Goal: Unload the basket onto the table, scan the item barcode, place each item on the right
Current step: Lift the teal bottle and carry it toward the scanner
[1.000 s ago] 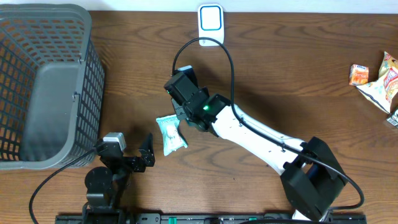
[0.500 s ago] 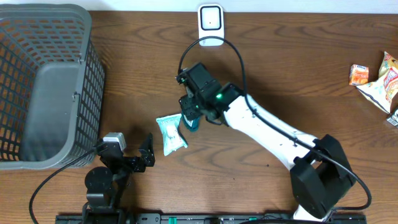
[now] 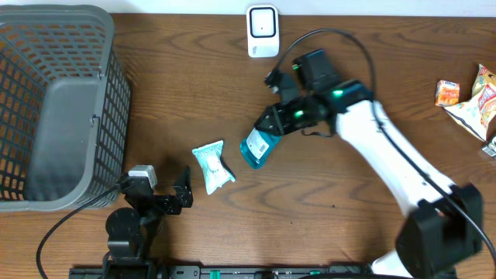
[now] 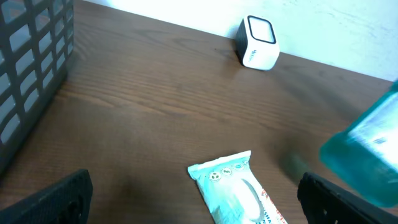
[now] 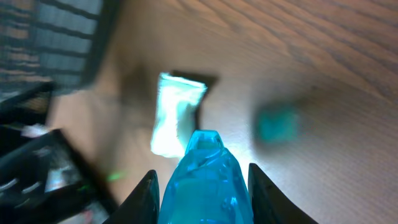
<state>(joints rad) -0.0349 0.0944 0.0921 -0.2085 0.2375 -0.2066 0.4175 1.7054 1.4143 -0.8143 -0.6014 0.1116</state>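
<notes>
Soft, even light falls from overhead on the brown tabletop [image 3: 155,93]; shadows are faint and short, and the overhead view is sharp except at the blurred right arm. The right wrist view is smeared: the basket [image 5: 56,37] at 10 o'clock and the pale packet [image 5: 174,115] dissolve, only the teal item [image 5: 208,180] at 6 o'clock crisp. In the left wrist view it blurs at 3 o'clock; the wall [image 4: 342,25] glares white at 1 o'clock.

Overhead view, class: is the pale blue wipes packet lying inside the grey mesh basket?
No, the pale blue wipes packet lies on the wooden table, outside the grey mesh basket.
</notes>
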